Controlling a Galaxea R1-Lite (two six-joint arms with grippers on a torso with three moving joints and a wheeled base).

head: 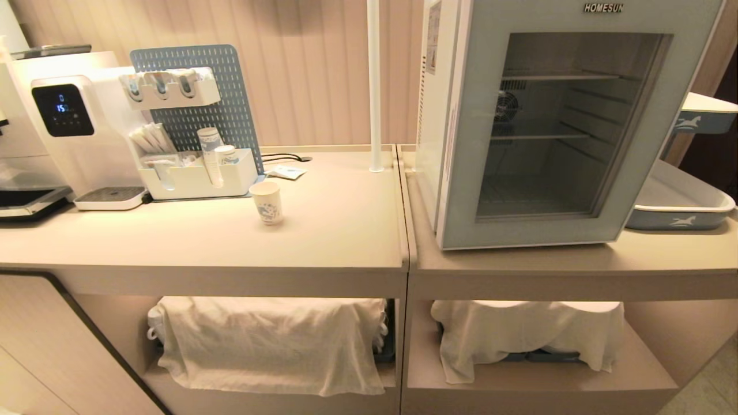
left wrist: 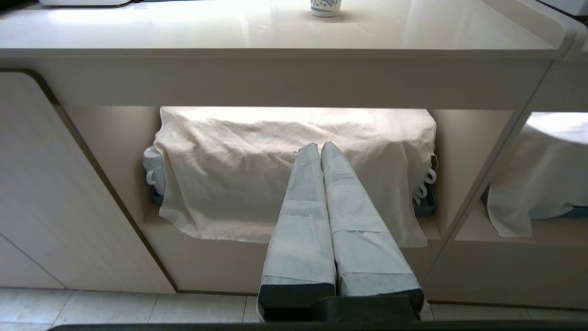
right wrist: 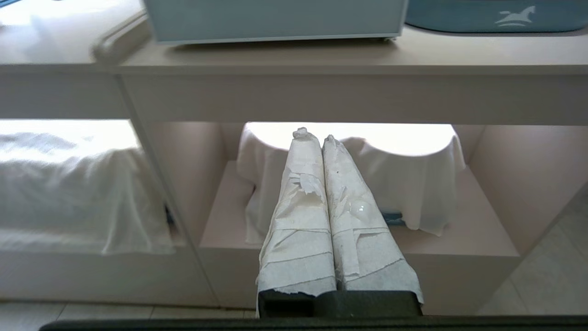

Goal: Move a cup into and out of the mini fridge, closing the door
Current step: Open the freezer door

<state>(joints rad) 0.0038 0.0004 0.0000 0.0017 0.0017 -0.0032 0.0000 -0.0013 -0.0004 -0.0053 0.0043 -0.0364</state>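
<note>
A small white paper cup [head: 267, 202] with a blue print stands upright on the left counter [head: 323, 230]; its base [left wrist: 325, 7] also shows in the left wrist view. The white mini fridge [head: 438, 115] marked "HOMESUN" stands on the right counter, and its glass door [head: 571, 127] is closed. Behind the glass are bare wire shelves and a rear fan. Neither arm appears in the head view. My left gripper [left wrist: 319, 146] is shut and empty, hanging low in front of the shelf under the left counter. Below the fridge's counter, my right gripper [right wrist: 316, 137] is likewise shut and empty.
A water dispenser [head: 63, 121] and an organiser [head: 196, 173] with a stack of cups stand at the back left. A white pole [head: 375, 86] rises between the counters. A blue-and-white tray [head: 680, 204] lies right of the fridge. Cloth-covered items [head: 271, 340] fill the lower shelves.
</note>
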